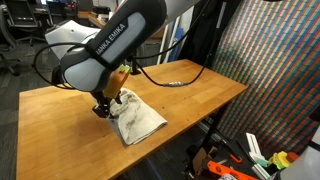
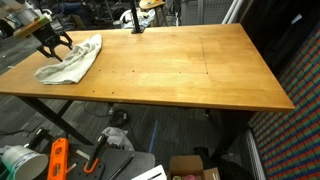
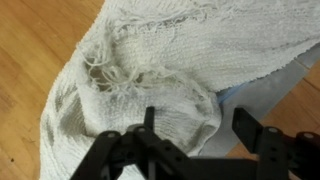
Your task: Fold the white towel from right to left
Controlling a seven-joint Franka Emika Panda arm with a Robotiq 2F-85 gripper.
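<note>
Wrist view best shows frayed towel [image 3: 170, 60].

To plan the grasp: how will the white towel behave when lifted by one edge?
Probably floppy: the towel lies wrinkled and bunched, so it should drape. Likely light, as the weave looks thin. Its frayed threads might snag.

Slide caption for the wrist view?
Open tool straddling a bunched, frayed edge of the white towel on the wooden table.
</note>
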